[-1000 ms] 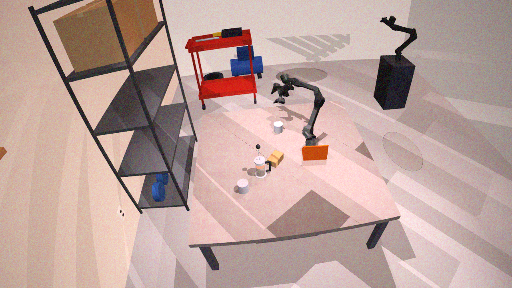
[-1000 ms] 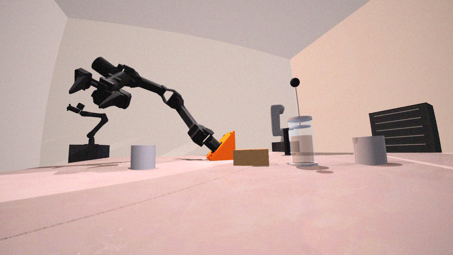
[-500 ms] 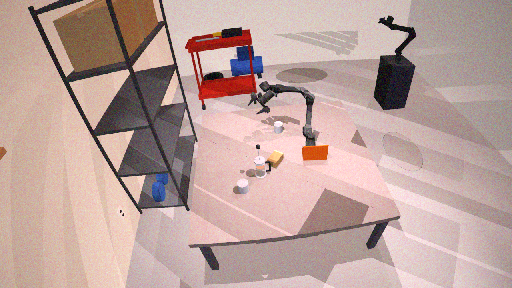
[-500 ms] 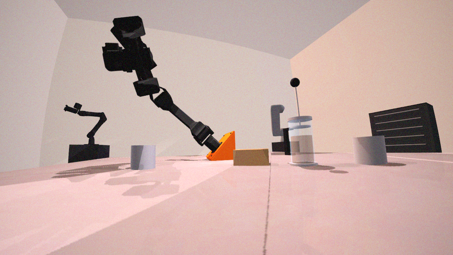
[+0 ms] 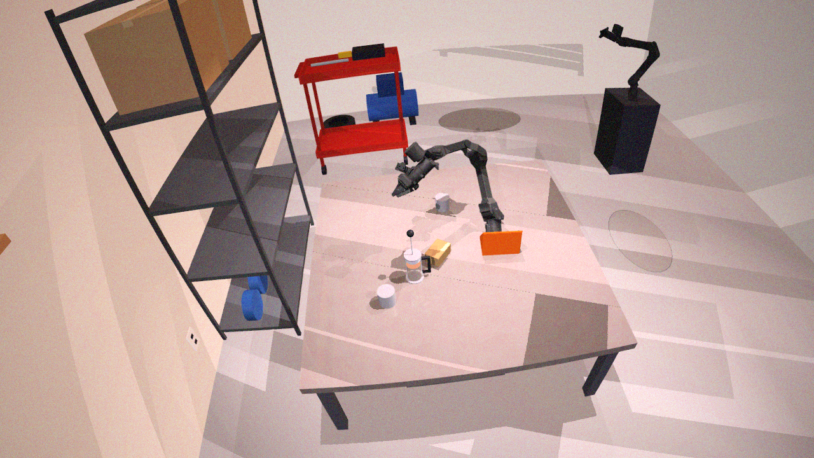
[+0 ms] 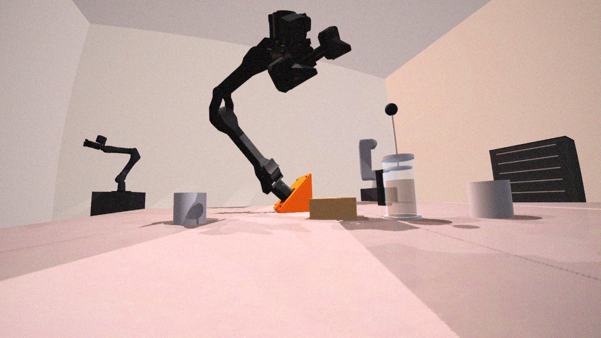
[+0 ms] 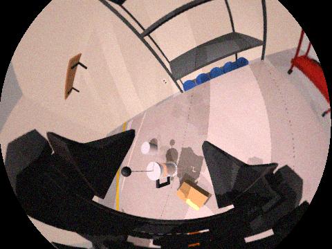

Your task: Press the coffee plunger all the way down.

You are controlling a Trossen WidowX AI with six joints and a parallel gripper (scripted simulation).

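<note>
The glass coffee press (image 5: 413, 274) (image 6: 401, 197) (image 7: 169, 169) stands upright on the table (image 5: 455, 341), with its black handle (image 5: 428, 264) (image 7: 162, 182) on the side of a yellow block. Its plunger is up: the black knob (image 5: 410, 233) (image 6: 391, 109) (image 7: 126, 171) stands on a thin rod high above the lid, and the filter disc (image 6: 397, 168) sits just below the lid. My gripper (image 5: 398, 180) (image 6: 333, 61) (image 7: 170, 139) is open and empty, in the air above and away from the press. In the wrist view the knob appears beside the left finger; nothing shows them touching.
The yellow block (image 5: 438, 252) (image 6: 332, 209) (image 7: 194, 195) lies between the press and my orange base mount (image 5: 500, 243) (image 6: 299, 193). One grey-white cup (image 5: 385, 296) (image 6: 490, 199) (image 7: 145, 148) stands near the press. Another cup (image 5: 442, 203) (image 6: 189, 209) stands farther away, across the block.
</note>
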